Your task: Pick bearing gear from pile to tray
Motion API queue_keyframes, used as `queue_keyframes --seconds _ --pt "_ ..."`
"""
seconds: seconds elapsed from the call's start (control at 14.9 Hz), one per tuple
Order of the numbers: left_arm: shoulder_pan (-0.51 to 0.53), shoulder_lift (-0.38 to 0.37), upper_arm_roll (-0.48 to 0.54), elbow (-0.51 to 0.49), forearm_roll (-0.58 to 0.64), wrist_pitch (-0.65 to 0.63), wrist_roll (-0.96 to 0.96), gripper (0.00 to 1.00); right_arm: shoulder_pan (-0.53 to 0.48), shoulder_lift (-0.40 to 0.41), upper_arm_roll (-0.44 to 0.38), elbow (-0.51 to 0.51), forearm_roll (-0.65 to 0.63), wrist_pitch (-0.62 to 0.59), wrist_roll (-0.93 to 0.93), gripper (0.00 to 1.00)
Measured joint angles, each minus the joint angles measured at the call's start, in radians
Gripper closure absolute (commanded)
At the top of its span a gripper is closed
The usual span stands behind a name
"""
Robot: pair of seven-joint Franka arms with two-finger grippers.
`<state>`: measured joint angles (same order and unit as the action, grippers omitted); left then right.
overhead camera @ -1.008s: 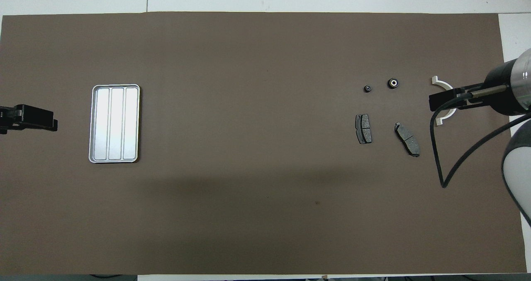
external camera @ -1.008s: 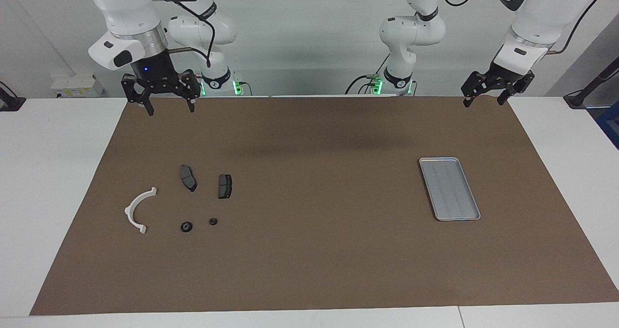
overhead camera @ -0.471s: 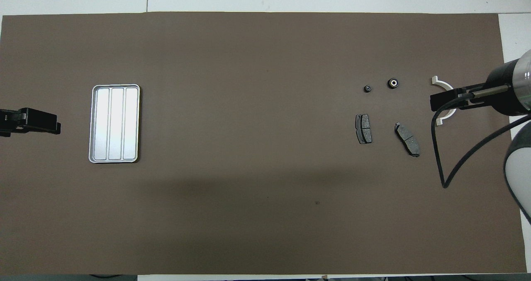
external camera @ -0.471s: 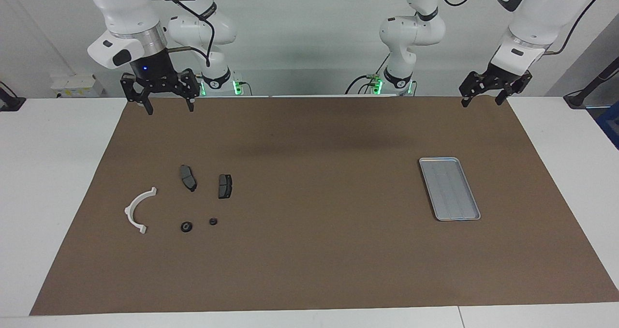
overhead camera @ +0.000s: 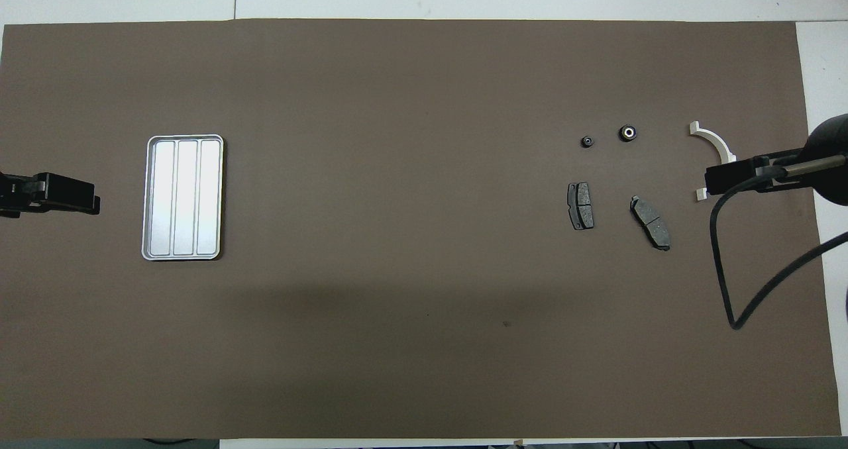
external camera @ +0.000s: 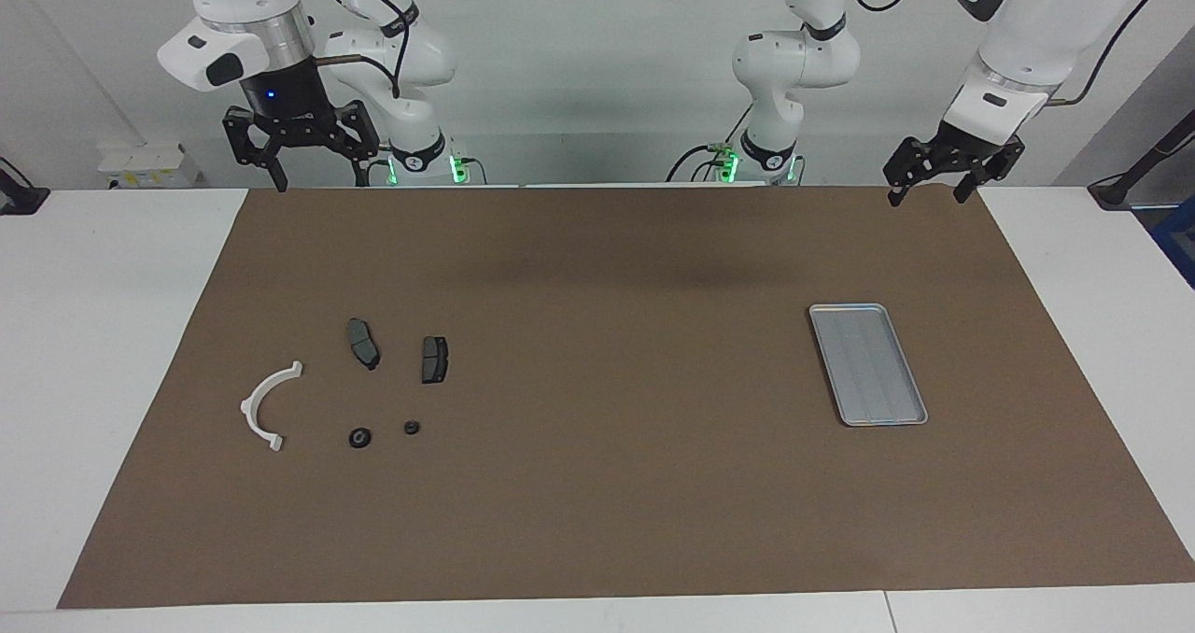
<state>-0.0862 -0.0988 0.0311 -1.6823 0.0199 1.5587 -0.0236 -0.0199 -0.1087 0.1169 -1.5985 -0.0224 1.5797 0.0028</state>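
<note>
The pile lies on the brown mat toward the right arm's end. It holds two dark grey pads [external camera: 363, 343] [external camera: 434, 359], a white arc bracket [external camera: 269, 405] and two tiny black round bearing gear pieces [external camera: 359, 438] [external camera: 412, 427]. From overhead the round pieces [overhead camera: 627, 132] [overhead camera: 586, 142] lie farther from the robots than the pads [overhead camera: 580, 205]. The empty silver tray [external camera: 868, 364] [overhead camera: 184, 197] sits toward the left arm's end. My right gripper [external camera: 319, 181] [overhead camera: 729, 179] hangs open, high over the mat by the white bracket. My left gripper [external camera: 927, 194] [overhead camera: 66, 196] hangs open over the mat near the tray, holding nothing.
The brown mat [external camera: 597, 484] covers most of the white table [external camera: 103, 334]. A black cable [overhead camera: 729, 283] loops down from the right arm. A wide stretch of bare mat lies between the pile and the tray.
My right gripper has risen and drawn back toward its base, still covering part of the white arc bracket in the overhead view. The left gripper has barely moved. No part has moved.
</note>
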Motion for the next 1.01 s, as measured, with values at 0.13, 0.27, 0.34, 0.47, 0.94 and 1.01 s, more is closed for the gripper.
queue_keyframes --seconds 0.13,0.27,0.34,0.47,0.94,1.01 --pt "0.000 0.000 0.000 0.000 0.000 0.000 0.000 0.00 0.000 -0.005 0.000 -0.008 0.000 0.003 0.000 0.00" --pt "0.000 -0.001 0.000 0.000 0.000 0.000 0.000 0.00 0.000 -0.010 0.000 -0.044 0.000 0.043 0.001 0.00" --pt "0.000 -0.001 0.000 0.000 0.000 0.000 0.000 0.00 0.000 -0.010 0.000 -0.069 0.000 0.071 0.007 0.00" --pt "0.000 -0.001 0.000 0.000 0.000 0.000 0.000 0.00 0.001 0.001 0.001 -0.120 0.001 0.104 0.040 0.00" --pt "0.000 -0.001 0.000 0.000 0.000 0.000 0.000 0.00 0.005 0.275 0.002 -0.177 0.000 0.373 0.137 0.00" --pt "0.000 -0.001 0.000 0.000 0.000 0.000 0.000 0.00 0.009 0.319 0.003 -0.177 0.000 0.420 0.157 0.00"
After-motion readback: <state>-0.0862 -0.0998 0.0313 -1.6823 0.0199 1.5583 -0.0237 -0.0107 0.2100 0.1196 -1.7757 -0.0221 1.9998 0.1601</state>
